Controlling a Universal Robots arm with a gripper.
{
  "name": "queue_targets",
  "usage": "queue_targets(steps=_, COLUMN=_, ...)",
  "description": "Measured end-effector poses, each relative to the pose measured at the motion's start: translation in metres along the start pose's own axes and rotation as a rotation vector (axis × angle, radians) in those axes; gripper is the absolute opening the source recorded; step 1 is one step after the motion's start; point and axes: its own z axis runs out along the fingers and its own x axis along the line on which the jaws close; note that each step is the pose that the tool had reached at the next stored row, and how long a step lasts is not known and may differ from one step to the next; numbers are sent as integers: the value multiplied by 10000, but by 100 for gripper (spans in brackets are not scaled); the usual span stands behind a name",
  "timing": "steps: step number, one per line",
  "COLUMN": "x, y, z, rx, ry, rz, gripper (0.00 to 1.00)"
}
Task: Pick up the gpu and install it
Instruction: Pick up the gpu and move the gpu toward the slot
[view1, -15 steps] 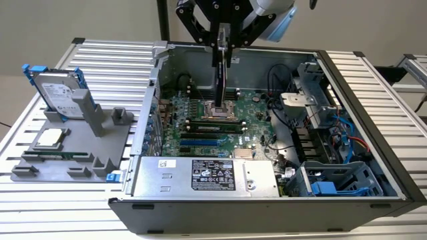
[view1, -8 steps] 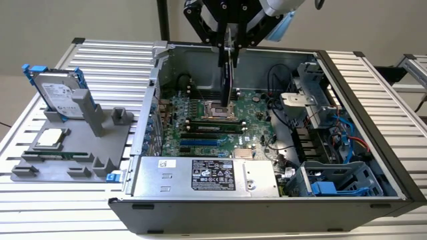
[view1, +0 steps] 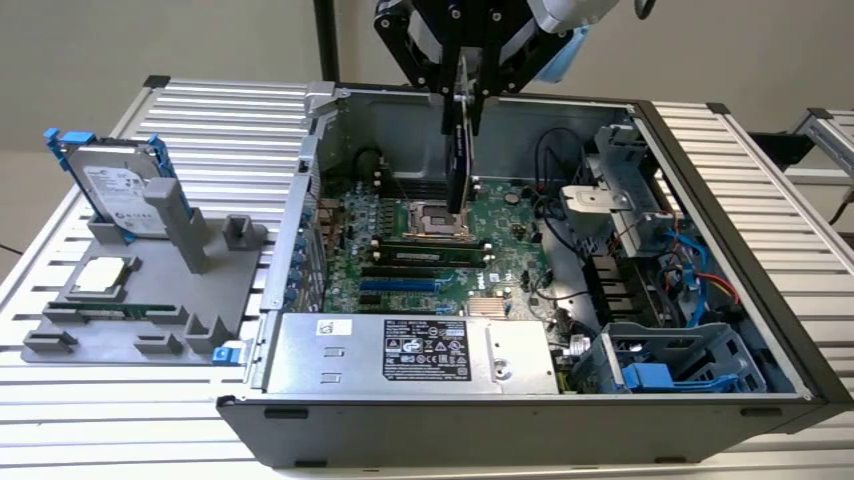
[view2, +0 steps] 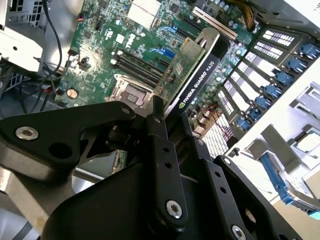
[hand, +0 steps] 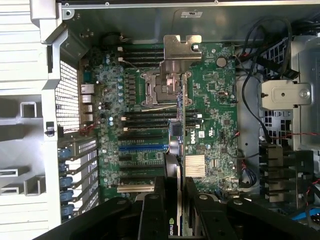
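exterior view: at the upper centre of the frame, the gripper (view1: 467, 92) clamps the gpu (view1: 458, 160) upright over the motherboard (view1: 521, 215).

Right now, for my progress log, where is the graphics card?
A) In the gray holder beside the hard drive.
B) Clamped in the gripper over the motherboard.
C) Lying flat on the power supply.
B: the gripper is shut on the graphics card, holding it on edge over the motherboard.
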Motion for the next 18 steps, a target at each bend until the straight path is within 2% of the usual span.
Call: queue_targets(steps=18, x=0, y=0, z=-1, rx=-13, ry=16, rz=-322, gripper=0)
